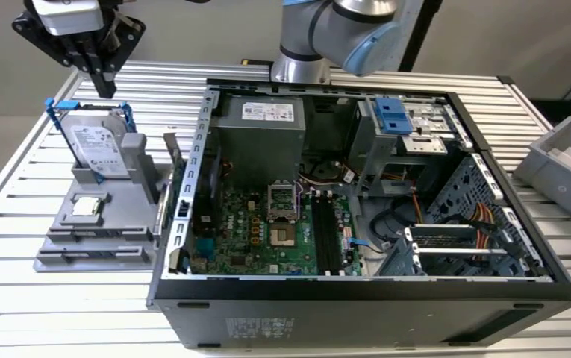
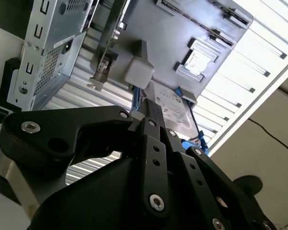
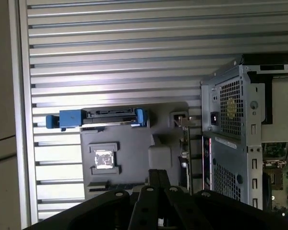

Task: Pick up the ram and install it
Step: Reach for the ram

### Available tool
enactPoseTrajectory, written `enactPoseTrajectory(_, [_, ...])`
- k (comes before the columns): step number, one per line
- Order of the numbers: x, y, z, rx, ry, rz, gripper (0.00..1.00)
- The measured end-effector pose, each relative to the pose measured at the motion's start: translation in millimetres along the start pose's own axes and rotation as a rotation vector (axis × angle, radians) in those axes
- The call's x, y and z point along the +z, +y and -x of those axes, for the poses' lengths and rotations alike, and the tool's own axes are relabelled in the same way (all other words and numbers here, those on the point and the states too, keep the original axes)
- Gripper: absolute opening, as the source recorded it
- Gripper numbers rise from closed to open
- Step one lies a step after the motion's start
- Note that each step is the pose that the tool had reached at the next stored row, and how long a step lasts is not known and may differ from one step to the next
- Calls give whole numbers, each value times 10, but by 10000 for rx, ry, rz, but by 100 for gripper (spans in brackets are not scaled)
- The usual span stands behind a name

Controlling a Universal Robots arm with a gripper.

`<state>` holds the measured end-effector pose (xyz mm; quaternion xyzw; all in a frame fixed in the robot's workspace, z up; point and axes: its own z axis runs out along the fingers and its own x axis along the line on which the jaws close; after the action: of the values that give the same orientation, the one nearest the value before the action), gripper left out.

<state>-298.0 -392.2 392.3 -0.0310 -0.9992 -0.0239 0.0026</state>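
The fingers (image 1: 103, 74), together and empty, hang above the gray fixture (image 1: 86, 250) that holds the ram (image 3: 186, 143).

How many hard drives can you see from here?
1. The hard drive stands upright in its blue frame on the grey holder, at the exterior view's left, close to the pincer. Others may be hidden inside the computer case bays.
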Motion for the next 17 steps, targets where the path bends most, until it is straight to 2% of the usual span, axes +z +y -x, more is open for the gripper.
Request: enactPoseTrajectory(17, [1, -12, -190, -3, 0, 0, 0])
